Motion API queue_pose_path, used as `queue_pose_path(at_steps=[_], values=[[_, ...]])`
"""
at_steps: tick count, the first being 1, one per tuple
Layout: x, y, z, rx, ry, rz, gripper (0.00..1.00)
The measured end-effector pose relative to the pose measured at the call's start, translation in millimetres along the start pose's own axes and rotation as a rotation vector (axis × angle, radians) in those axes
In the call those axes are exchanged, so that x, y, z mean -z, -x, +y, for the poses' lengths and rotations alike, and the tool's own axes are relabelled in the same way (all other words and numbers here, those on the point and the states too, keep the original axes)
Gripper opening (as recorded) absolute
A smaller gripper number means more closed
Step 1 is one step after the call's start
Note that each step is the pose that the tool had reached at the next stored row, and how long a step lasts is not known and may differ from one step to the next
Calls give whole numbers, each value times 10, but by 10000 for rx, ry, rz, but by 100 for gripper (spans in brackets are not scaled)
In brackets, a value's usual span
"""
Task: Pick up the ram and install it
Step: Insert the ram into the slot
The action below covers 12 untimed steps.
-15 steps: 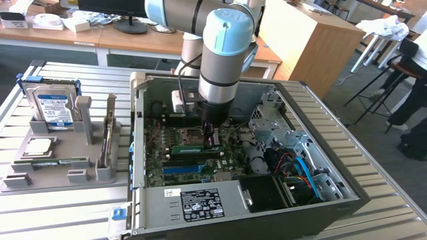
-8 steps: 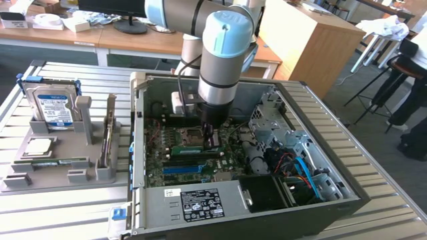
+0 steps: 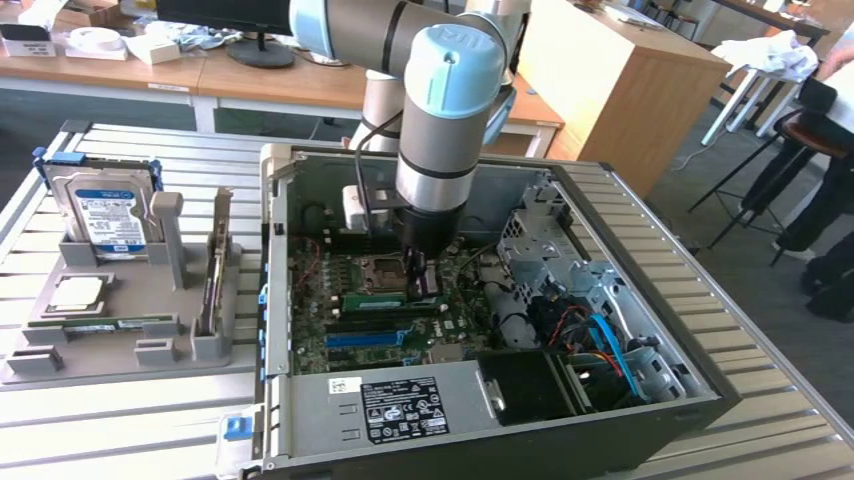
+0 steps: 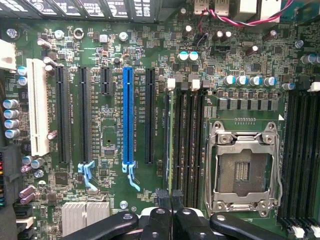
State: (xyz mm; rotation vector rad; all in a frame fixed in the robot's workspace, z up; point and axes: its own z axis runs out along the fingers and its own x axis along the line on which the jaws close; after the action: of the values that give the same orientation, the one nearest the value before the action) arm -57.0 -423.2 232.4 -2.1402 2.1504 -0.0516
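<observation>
The ram [image 4: 171,140] is a thin green stick standing on edge in a black motherboard slot beside the empty processor socket [image 4: 245,170]. In the exterior view the ram [image 3: 387,300] shows as a green strip inside the open computer case [image 3: 627,230]. My gripper [image 4: 171,197] is shut, its black fingers pressed together right over one end of the ram. I cannot tell whether they touch it. In the exterior view my gripper [image 3: 424,285] points straight down onto the board, just to the exterior view's right of the green strip.
Empty black slots [image 4: 187,140] lie next to the ram, and a blue slot [image 4: 128,115] lies further off. A grey holder [image 3: 120,350] at the exterior view's left carries a hard drive [image 3: 107,215], a silver chip [image 3: 78,293] and another green stick [image 3: 107,322]. A person [image 3: 834,150] stands at the far right.
</observation>
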Motion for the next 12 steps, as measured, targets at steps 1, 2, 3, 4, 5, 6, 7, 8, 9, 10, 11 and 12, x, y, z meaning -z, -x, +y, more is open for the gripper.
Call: queue_pose_path(at_steps=[1, 2, 3, 4, 5, 6, 7, 8, 9, 10, 11, 12], values=[[0, 0, 0, 0, 0, 0, 12], [0, 0, 1, -1, 0, 0, 12], [-1, 0, 1, 0, 0, 0, 12], [-1, 0, 2, 0, 0, 0, 12], [-1, 0, 2, 0, 0, 0, 12], [-2, 0, 2, 0, 0, 0, 12], [-2, 0, 2, 0, 0, 0, 12], [-3, 0, 3, 0, 0, 0, 12], [-3, 0, 3, 0, 0, 0, 12], [-3, 0, 3, 0, 0, 0, 12], [-3, 0, 4, -1, -1, 0, 12], [-3, 0, 5, -1, 0, 0, 12]])
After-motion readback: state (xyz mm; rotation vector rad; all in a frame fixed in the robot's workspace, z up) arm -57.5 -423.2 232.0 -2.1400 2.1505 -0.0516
